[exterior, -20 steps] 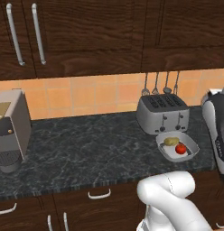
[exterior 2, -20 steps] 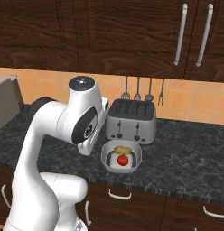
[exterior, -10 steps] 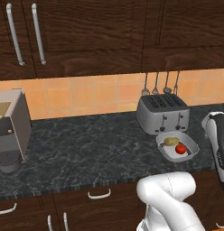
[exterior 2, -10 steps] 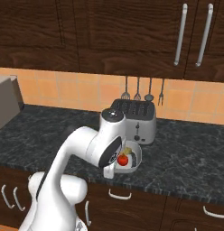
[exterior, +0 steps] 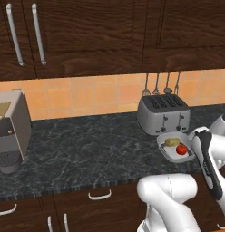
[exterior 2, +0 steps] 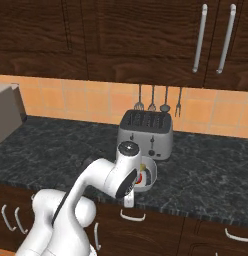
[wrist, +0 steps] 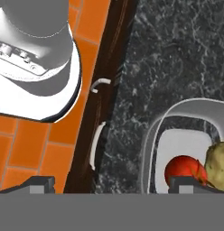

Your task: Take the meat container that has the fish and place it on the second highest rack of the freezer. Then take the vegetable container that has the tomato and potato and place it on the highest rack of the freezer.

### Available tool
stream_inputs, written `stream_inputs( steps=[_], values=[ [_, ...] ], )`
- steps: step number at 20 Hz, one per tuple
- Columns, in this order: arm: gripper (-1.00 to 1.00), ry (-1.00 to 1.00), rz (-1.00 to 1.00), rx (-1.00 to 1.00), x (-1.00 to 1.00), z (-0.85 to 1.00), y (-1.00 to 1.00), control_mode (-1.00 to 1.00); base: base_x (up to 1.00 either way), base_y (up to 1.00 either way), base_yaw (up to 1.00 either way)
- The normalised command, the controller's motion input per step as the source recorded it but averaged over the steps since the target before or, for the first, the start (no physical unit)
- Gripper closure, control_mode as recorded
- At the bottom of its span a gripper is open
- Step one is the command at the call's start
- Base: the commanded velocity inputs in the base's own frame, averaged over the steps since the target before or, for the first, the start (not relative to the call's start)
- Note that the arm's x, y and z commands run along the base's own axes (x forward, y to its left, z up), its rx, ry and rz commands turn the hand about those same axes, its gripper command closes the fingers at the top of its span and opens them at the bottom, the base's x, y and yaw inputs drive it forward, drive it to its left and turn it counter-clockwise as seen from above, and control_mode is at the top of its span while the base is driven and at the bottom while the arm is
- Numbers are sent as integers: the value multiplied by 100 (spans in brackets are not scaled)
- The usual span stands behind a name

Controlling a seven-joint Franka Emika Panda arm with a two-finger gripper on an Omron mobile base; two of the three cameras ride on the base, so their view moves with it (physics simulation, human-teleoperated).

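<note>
No brand, label or writing can be read on any thing here.

The vegetable container (exterior: 176,148) is a shallow white tray. It stands on the dark speckled bench (exterior: 87,149), close to the front edge and just in front of the silver toaster (exterior: 163,114). Inside it lie the red tomato (exterior: 181,149) and the brownish potato (exterior: 172,142), side by side and touching. In the right base view the robot's forearm covers a part of the container (exterior 2: 148,176).

To the left of the container the bench is bare for a long way, up to the grey coffee machine (exterior: 11,129) at the far left. Behind the toaster, kitchen utensils (exterior: 162,84) hang on the orange tiled wall. Below the bench edge are dark wood drawers with white handles (wrist: 97,142).

The end effector (wrist: 112,182) is released, its two fingertips (wrist: 39,183) set wide apart with nothing between them. In the hand view it looks down over the front edge of the bench; the container (wrist: 177,140) lies toward one fingertip, with the tomato (wrist: 185,170) just above that tip and the potato (wrist: 217,164) beside it. The other fingertip stands over the orange floor (wrist: 28,144).
</note>
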Motion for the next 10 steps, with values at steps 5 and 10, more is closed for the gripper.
stream_inputs(
  steps=[5,10],
  values=[
    [-100,5,6,0,21,-57,0,-100,0,0,0],
    [-100,6,2,0,47,-22,-7,-100,0,0,0]
  ],
)
